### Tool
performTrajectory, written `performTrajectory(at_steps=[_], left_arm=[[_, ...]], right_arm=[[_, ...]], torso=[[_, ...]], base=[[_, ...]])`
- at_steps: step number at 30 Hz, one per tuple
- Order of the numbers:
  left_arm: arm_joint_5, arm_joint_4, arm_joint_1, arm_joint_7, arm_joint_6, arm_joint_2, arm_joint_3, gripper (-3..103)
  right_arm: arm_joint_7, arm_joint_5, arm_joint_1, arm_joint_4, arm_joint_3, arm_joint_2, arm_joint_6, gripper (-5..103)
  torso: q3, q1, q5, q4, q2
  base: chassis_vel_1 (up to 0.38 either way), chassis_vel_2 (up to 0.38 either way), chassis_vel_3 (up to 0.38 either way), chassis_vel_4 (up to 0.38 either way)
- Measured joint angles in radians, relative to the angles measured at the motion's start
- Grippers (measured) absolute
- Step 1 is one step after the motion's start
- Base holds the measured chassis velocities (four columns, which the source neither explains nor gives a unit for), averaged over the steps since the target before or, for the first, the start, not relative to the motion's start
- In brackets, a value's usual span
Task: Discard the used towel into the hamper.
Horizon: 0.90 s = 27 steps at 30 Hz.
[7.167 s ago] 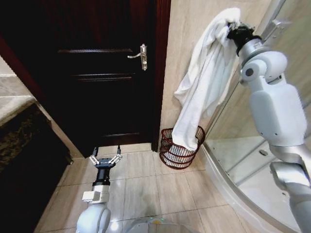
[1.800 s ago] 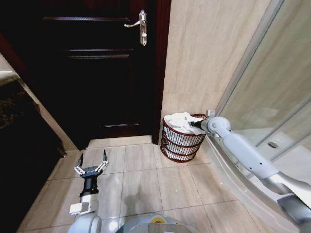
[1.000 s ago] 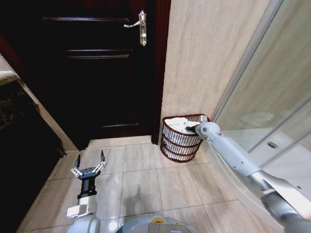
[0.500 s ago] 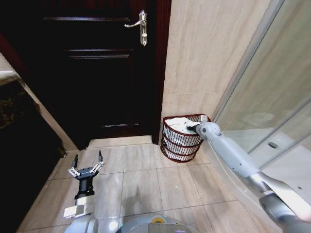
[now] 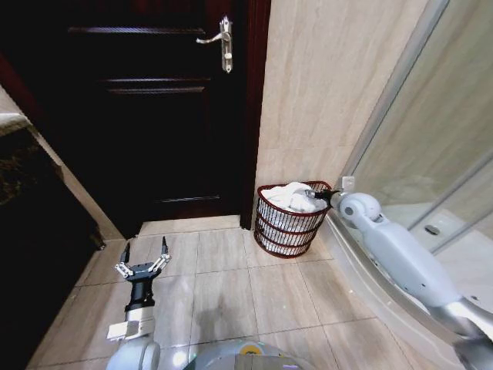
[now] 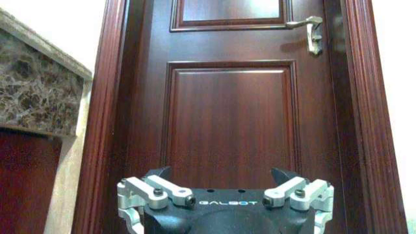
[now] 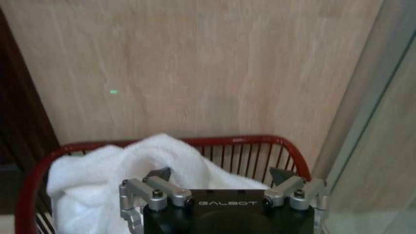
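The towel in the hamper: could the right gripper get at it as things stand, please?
Probably yes: the right gripper hangs at the hamper's rim, the white towel lies heaped on top, and nothing stands between them.

**Left end effector faces a closed wooden door**

The left end effector (image 6: 224, 192) sits low in the left wrist view, its black body marked GALBOT, with silver knuckles on either side and two dark fingertips (image 6: 158, 173) spread wide apart. Straight ahead stands a reddish-brown panelled door (image 6: 231, 112), closed within its matching frame (image 6: 366, 117). A silver lever handle (image 6: 311, 31) sits high on the door near one edge. Beside the frame, a brown marble-patterned bench (image 6: 39, 92) with a pale top edge juts in, over a dark red cabinet front (image 6: 29, 187).
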Motion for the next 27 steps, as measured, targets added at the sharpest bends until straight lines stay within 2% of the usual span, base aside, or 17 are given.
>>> performTrajectory(at_steps=[7,10,14,18,22,27], left_arm=[[0.004,0.005,-0.013,0.000,0.013,-0.003,0.012,100],[0.009,0.011,-0.019,0.000,0.016,-0.003,0.015,100],[0.022,0.017,-0.029,0.000,0.026,-0.008,0.026,100],[0.026,0.018,-0.034,0.000,0.032,-0.011,0.027,100],[0.030,0.020,-0.036,0.000,0.034,-0.015,0.025,100],[0.029,0.021,-0.035,0.000,0.035,-0.017,0.016,100]], right_arm=[[-0.003,0.005,0.037,0.054,-0.011,-0.009,0.001,100],[-0.012,0.004,0.066,0.041,-0.036,0.005,0.005,100],[-0.040,-0.020,0.155,-0.045,-0.129,0.066,0.040,100],[-0.083,-0.046,0.200,-0.126,-0.171,0.118,0.057,100],[-0.122,-0.077,0.238,-0.235,-0.207,0.171,0.073,100],[-0.132,-0.086,0.240,-0.297,-0.214,0.194,0.065,100]], torso=[[0.000,0.000,-0.0010,0.0001,0.000],[0.000,0.000,0.0002,-0.0002,0.000],[0.000,0.000,-0.0002,0.0002,0.000],[0.000,0.000,-0.0005,0.0003,0.000],[0.000,0.000,-0.0004,0.0002,0.000],[0.000,0.000,-0.0003,0.0003,0.000]], base=[[0.000,0.000,0.000,0.000],[0.000,0.000,0.000,0.000],[0.000,0.000,0.000,0.000],[0.000,0.000,0.000,0.000],[0.000,0.000,0.000,0.000],[0.000,0.000,0.000,0.000]])
